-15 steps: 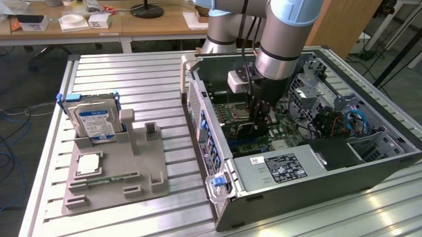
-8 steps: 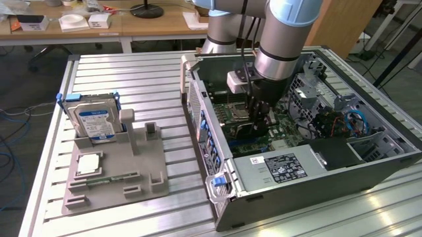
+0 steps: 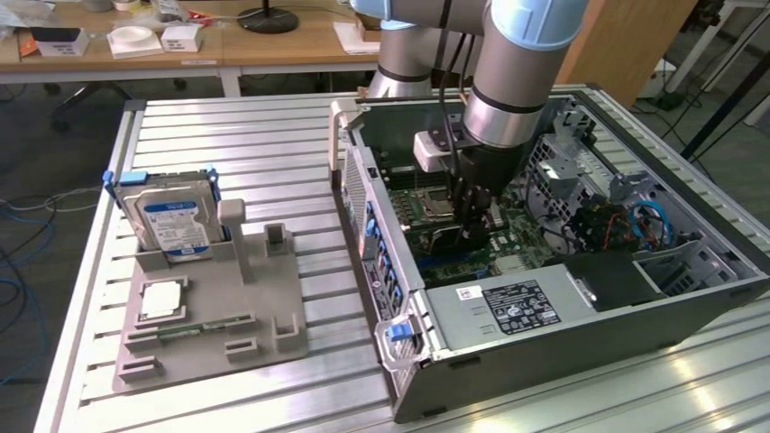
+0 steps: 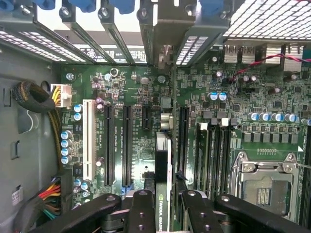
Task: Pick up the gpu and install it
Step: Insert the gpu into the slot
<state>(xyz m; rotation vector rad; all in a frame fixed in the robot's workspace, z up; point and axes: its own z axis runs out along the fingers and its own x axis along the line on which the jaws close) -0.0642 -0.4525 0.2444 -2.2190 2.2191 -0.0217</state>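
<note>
1. Nearest my wrist camera, the tool [image 4: 165, 196] is clamped on the gpu [image 4: 163, 155], one black finger [image 4: 141, 211] on each side. I see the card edge-on, with a green-and-white label on it.
2. That view also shows me the motherboard [image 4: 141, 97] beneath the card, with a white slot [image 4: 89, 138], black slots [image 4: 108, 145] and the processor socket [image 4: 262, 187]. I cannot tell whether the card touches a slot.
3. The exterior view adds the arm [image 3: 517, 81] reaching down into the open computer case [image 3: 673, 298] on the tabletop [image 3: 241, 135].
4. The case holds the board, a labelled power supply [image 3: 511, 307] and blue cables [image 3: 650, 221].
5. On the exterior view's left, a grey holder [image 3: 229, 352] carries an upright hard drive [image 3: 175, 221] and a flat memory stick [image 3: 193, 331].
</note>
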